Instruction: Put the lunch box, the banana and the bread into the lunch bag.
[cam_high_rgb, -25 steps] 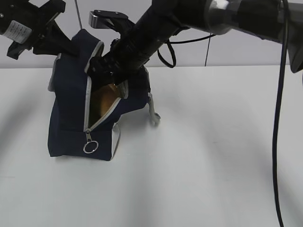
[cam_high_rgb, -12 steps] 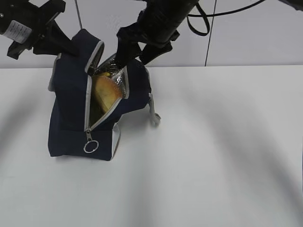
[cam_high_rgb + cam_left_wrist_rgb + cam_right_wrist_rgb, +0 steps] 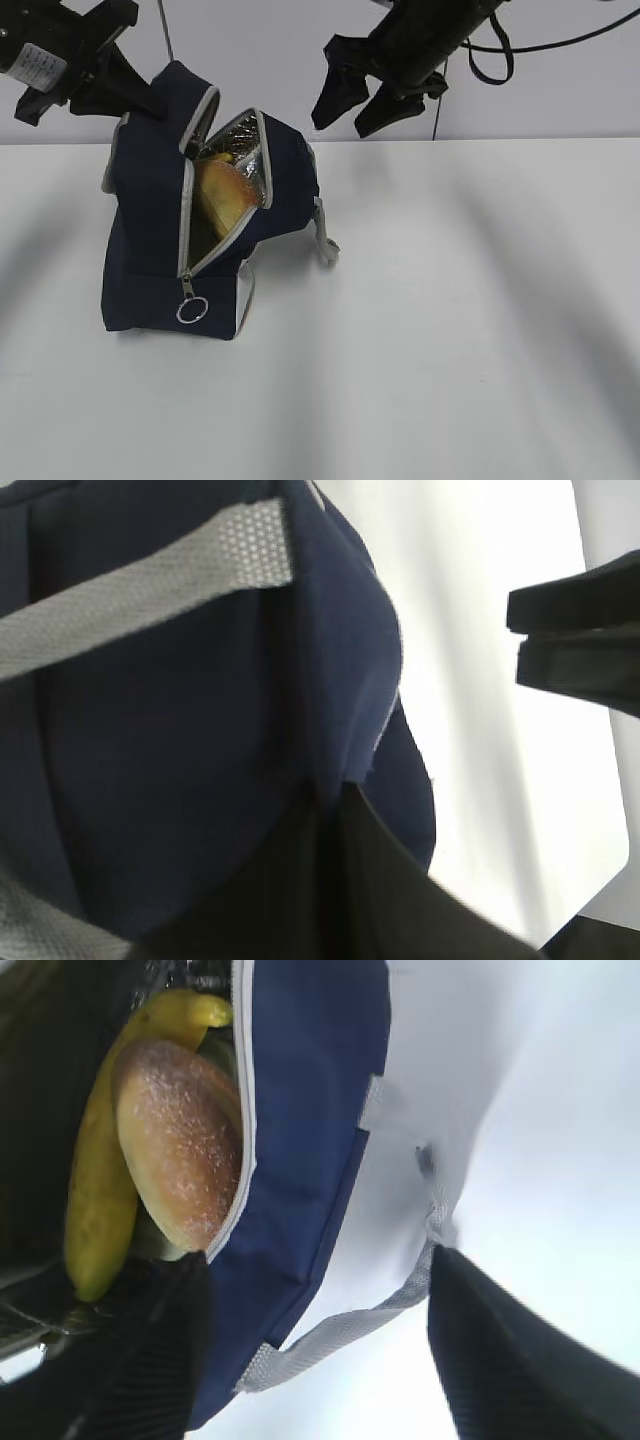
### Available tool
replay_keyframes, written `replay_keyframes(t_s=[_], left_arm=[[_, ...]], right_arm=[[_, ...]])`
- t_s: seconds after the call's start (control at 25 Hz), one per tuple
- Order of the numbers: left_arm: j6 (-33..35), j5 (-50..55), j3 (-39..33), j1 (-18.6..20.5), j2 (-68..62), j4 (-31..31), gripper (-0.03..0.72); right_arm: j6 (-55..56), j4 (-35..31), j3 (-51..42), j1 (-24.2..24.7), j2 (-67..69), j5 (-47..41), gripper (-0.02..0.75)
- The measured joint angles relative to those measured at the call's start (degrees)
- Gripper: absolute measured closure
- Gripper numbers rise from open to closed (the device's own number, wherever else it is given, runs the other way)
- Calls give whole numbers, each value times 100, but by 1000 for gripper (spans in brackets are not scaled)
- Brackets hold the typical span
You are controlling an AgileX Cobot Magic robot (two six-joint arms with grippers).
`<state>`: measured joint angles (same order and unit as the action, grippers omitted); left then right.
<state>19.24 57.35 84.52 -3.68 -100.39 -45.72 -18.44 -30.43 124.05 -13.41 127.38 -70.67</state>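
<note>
White table (image 3: 450, 330): lunch bag (image 3: 150, 250) unbranded; left claw's (image 3: 120, 85) label illegible.

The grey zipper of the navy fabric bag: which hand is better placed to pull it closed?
Probably the right hand: open, empty, free above the navy fabric lunch bag. The left hand grips the bag's top. The grey zipper's ring pull hangs low in front.
</note>
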Motion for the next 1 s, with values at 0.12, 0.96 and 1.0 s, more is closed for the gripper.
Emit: replay_keyframes(t_s=[0.12, 0.96, 1.0], left_arm=[[0, 0, 0, 0, 0, 0, 691], [5, -5, 0, 0, 0, 29, 691], [5, -5, 0, 0, 0, 42, 691]], right_arm=[[-34, -160, -137, 0, 42, 11, 250], [-657, -1600, -149, -18, 984, 166, 548], [-713, -1662, -149, -18, 984, 170, 593]])
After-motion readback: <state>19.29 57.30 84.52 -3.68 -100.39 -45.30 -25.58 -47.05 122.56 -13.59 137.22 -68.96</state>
